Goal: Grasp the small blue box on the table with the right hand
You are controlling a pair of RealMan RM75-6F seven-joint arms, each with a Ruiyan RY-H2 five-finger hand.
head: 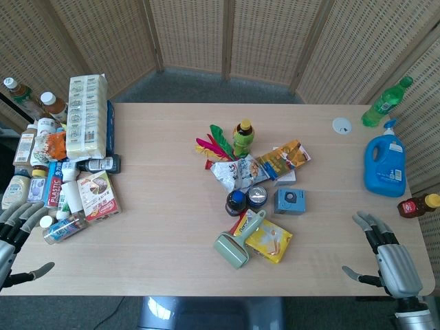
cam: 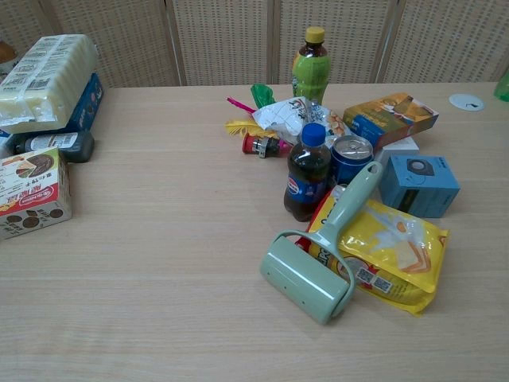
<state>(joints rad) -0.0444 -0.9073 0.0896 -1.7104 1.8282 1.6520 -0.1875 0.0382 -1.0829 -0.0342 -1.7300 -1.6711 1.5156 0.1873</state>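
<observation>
Head view shows the blue box [head: 290, 201] just right of the can [head: 257, 196], clear on its right side; judged light, rigid cardboard with smooth faces; grip across opposite side walls; right hand [head: 385, 260] spread, empty, well apart.

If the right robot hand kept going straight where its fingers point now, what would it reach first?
Probably the woven partition behind the table: the right robot hand points up-left, and the small blue box lies further left of that line. Depth is unclear.
</observation>
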